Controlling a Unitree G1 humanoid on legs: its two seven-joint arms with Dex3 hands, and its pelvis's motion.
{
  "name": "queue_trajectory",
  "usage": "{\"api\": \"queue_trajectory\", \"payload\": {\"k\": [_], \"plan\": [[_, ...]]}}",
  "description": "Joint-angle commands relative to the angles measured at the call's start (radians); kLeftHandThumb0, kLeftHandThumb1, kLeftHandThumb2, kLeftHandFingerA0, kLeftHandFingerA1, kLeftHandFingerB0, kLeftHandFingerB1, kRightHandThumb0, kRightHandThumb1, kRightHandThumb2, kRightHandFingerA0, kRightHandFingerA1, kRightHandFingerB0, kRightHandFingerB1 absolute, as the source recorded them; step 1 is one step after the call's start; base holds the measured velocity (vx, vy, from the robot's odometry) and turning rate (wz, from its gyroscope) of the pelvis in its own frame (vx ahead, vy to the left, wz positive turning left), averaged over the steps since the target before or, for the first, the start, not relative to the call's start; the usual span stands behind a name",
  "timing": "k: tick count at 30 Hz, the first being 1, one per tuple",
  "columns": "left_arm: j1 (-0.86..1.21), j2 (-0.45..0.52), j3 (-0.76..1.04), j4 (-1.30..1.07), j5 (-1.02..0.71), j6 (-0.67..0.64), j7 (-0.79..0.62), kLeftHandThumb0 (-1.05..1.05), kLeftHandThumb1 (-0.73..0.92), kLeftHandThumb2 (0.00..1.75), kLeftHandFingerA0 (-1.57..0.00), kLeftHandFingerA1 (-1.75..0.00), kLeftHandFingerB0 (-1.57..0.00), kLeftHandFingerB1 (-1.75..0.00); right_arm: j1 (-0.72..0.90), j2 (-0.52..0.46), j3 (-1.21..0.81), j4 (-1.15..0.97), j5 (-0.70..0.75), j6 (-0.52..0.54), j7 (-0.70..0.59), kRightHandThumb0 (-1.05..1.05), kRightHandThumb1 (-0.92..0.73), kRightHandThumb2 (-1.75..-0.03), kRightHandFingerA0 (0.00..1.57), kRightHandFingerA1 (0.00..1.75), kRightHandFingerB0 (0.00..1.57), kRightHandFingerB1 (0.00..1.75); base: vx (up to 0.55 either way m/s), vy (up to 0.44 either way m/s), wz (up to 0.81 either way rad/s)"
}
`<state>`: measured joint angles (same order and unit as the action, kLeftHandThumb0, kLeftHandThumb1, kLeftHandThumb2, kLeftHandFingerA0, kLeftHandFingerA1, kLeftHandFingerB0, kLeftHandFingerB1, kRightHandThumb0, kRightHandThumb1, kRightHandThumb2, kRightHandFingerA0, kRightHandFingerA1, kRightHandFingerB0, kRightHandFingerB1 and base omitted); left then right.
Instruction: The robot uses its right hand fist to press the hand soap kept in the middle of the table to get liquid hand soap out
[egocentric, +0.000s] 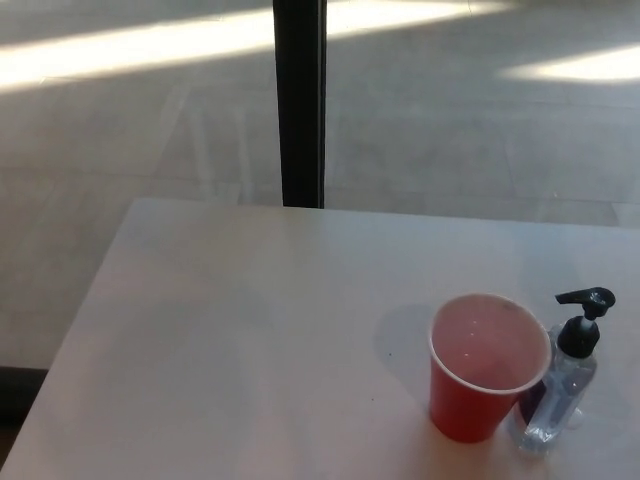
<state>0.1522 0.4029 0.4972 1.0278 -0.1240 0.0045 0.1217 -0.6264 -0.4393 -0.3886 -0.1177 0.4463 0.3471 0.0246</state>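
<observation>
No part of the robot appeared anywhere in the head view. Neither the left arm and hand, from the picture's left edge, nor the right arm and hand, from the right edge, reached into the frame.
</observation>
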Motion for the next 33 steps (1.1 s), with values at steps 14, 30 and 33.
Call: {"api": "queue_trajectory", "payload": {"k": [14, 30, 33], "plan": [[0.003, 0.028, -0.011, 0.008, -0.008, 0.006, 0.012, -0.29, 0.51, 1.0, -0.82, -0.97, -0.59, -0.82, 0.25, 0.057, 0.12, -0.29, 0.098, 0.231, 0.057, -0.25, -0.62, -1.06, 1.01, 1.75, 0.73, 1.37, 0.0, 0.0, 0.0], [-0.002, 0.022, -0.008, 0.032, -0.014, -0.006, 0.016, -0.29, 0.51, 0.99, -0.83, -1.02, -0.6, -0.85, 0.402, 0.094, 0.146, -0.306, 0.1, 0.236, 0.107, -0.2, -0.69, -1.02, 1.0, 1.75, 0.73, 1.32, 0.0, 0.0, 0.0], [-0.004, 0.021, -0.021, 0.03, -0.005, 0.003, 0.027, -0.29, 0.51, 0.99, -0.84, -1.01, -0.6, -0.84, 0.399, 0.099, 0.159, -0.284, 0.081, 0.228, 0.107, -0.2, -0.67, -1.01, 0.99, 1.75, 0.72, 1.32, 0.0, 0.0, 0.0]]}}
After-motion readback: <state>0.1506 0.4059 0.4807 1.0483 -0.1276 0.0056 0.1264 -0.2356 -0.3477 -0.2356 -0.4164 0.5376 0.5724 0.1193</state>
